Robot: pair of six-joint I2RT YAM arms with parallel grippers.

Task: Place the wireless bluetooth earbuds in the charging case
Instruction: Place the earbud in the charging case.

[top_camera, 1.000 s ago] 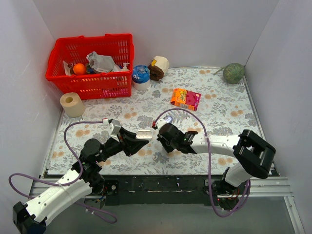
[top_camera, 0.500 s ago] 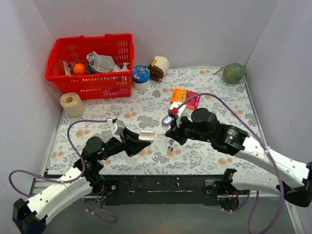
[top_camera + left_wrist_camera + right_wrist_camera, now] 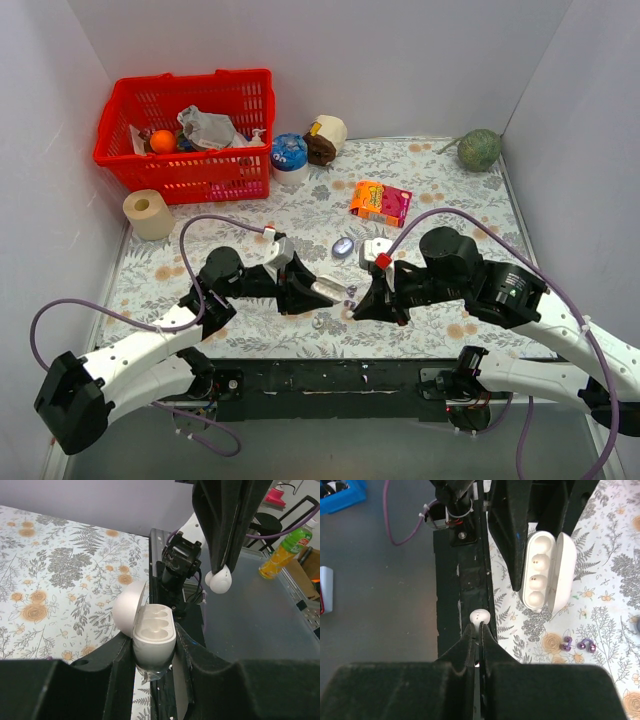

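**Near edge, hands**
- The left hand (image 3: 154, 647) clamps the white charging case (image 3: 152, 632), one finger on each side of its body. The case is off the table (image 3: 450, 225) with its lid (image 3: 127, 607) swung open.
- The left wrist view shows four hollow sockets in the case body. The right wrist view shows the case from above as a row of rounded recesses beside the open lid.
- The right hand (image 3: 480, 630) has its fingers pressed together, pinching one white earbud (image 3: 480, 616) at the tips.
- In the left wrist view, this earbud hangs under the dark fingers, above and to the right of the open case and apart from it.
- In the right wrist view, it sits over the black rail (image 3: 465, 580) at the near edge of the table.
- In the top view, the two hands meet at the centre near the table edge. The earbud is only a small white spot there.

**Table, mid area**
- Two purple earbuds (image 3: 566, 644) lie on the flowered cloth just beside each other, near the held case. Only the right wrist view shows them clearly.
- A small purple oval case (image 3: 345, 247) lies farther in and is seen only from the top.

**Far area, top view only**
- An orange box (image 3: 381, 202) lies past the oval case.
- A paper roll (image 3: 148, 213) stands at the left.
- A red basket (image 3: 130, 165) holding mixed items stands at the far left, with a blue tub (image 3: 290, 152) just beside it.
- A green ball (image 3: 480, 150) rests in the far right corner.
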